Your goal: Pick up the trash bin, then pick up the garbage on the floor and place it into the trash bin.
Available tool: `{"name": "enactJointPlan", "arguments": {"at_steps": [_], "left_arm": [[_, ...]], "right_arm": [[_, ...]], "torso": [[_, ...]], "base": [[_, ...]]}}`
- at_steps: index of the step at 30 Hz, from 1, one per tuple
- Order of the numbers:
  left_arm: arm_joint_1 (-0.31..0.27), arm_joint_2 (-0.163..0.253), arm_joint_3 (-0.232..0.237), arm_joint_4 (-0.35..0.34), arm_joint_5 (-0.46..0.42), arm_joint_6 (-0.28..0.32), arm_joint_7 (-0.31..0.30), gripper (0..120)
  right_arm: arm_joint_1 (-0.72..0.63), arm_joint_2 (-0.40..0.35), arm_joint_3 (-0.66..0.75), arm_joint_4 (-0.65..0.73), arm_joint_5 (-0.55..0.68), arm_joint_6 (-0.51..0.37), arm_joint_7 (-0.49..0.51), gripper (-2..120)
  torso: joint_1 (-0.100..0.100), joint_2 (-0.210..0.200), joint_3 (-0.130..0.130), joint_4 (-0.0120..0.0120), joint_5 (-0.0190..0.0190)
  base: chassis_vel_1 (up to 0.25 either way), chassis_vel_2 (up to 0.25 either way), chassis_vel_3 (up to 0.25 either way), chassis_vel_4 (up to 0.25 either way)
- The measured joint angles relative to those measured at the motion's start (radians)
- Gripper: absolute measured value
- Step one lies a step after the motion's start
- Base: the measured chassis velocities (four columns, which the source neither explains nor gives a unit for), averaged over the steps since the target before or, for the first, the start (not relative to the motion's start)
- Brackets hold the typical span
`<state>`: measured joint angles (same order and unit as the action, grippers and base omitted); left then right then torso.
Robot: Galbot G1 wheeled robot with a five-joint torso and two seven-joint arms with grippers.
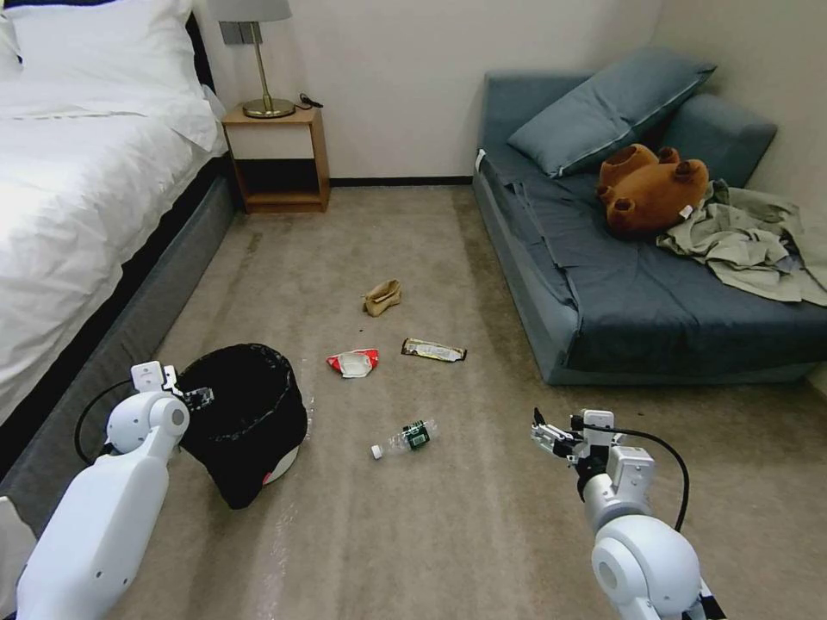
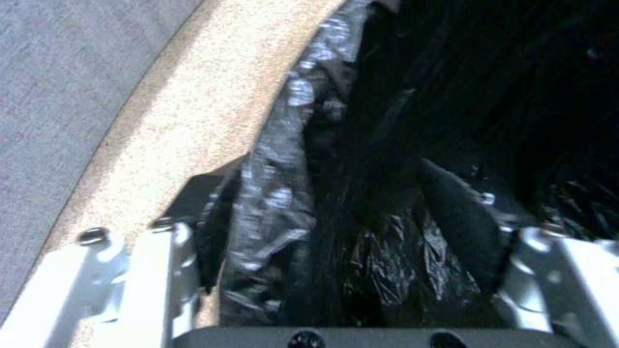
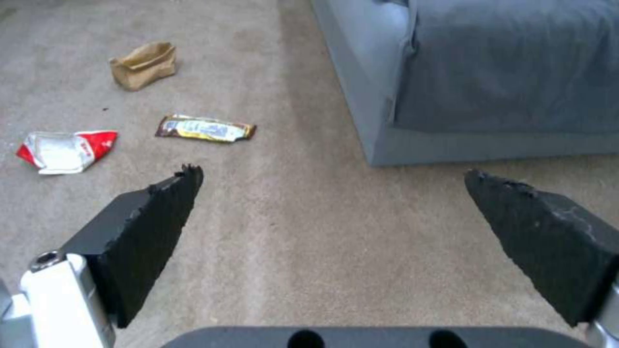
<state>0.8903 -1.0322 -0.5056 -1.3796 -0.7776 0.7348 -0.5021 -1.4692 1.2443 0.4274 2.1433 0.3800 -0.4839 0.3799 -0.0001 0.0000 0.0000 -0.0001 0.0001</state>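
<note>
Bin being gripped, all four litter pieces not yet picked up.
Trash bin (image 1: 245, 422) upright on the carpet at 8 o'clock, left gripper (image 1: 191, 397) at its rim with one finger inside and one outside the black liner (image 2: 387, 145), still closing, not yet clamped. Right gripper (image 3: 329, 193) hovers at 4 o'clock, fingers wide apart, holding nothing. Mid-floor: plastic bottle (image 1: 405, 437), snack wrapper (image 1: 433, 350), red-and-white wrapper (image 1: 352, 362), brown paper bag (image 1: 382, 297).
</note>
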Motion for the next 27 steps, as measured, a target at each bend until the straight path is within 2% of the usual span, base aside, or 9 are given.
{"name": "enactJointPlan", "arguments": {"at_steps": [3, 4, 8, 10, 12, 15, 20, 25, 27], "left_arm": [[0.013, 0.000, -0.009, 0.007, 0.009, -0.005, 0.007, 52], [0.013, 0.000, -0.009, 0.007, 0.009, -0.005, 0.007, 52], [0.026, 0.002, -0.019, 0.000, 0.012, -0.011, 0.016, 37], [0.027, 0.002, -0.019, 0.000, 0.012, -0.012, 0.017, 35], [0.033, 0.003, -0.023, -0.006, 0.015, -0.025, 0.034, 22], [0.043, 0.005, -0.028, -0.014, 0.020, -0.046, 0.062, 15], [0.057, 0.003, -0.033, -0.018, 0.046, -0.088, 0.100, 14], [0.067, -0.005, -0.041, -0.020, 0.057, -0.120, 0.109, 14], [0.076, -0.010, -0.047, -0.023, 0.056, -0.153, 0.118, 12]], "right_arm": [[0.000, -0.005, -0.003, 0.000, 0.000, 0.000, 0.001, 100], [0.000, -0.005, -0.003, 0.000, 0.000, 0.000, 0.001, 100], [0.001, -0.008, -0.014, 0.000, 0.000, 0.000, 0.003, 100], [0.001, -0.008, -0.015, 0.000, 0.000, 0.000, 0.003, 100], [0.000, -0.008, -0.019, 0.002, 0.000, 0.000, 0.005, 100], [-0.005, -0.008, -0.021, 0.009, 0.000, 0.000, 0.006, 100], [-0.023, -0.006, -0.016, 0.022, -0.002, 0.000, 0.007, 100], [-0.040, 0.001, -0.010, 0.034, -0.003, -0.001, 0.008, 100], [-0.050, 0.008, -0.009, 0.038, -0.006, -0.002, 0.008, 100]], "torso": [[0.000, 0.000, 0.000, 0.0001, 0.0007], [0.000, 0.000, 0.000, 0.0001, 0.0007], [0.000, 0.000, 0.000, 0.0002, 0.0005], [0.000, 0.000, 0.000, 0.0002, 0.0005], [0.000, 0.000, 0.000, 0.0001, 0.0004], [0.000, 0.000, 0.000, 0.0002, 0.0003], [0.000, 0.000, 0.000, 0.0003, -0.0001], [0.000, 0.000, 0.000, 0.0003, -0.0001], [0.000, 0.000, 0.000, 0.0003, -0.0003]], "base": [[0.000, 0.000, 0.000, 0.000], [0.000, 0.000, 0.000, 0.000], [0.000, 0.000, 0.000, 0.000], [0.000, 0.000, 0.000, 0.000], [0.000, 0.000, 0.000, 0.000], [0.000, 0.000, 0.000, 0.000], [0.000, 0.000, 0.000, 0.000], [0.000, 0.000, 0.000, 0.000], [0.000, 0.000, 0.000, 0.000]]}}
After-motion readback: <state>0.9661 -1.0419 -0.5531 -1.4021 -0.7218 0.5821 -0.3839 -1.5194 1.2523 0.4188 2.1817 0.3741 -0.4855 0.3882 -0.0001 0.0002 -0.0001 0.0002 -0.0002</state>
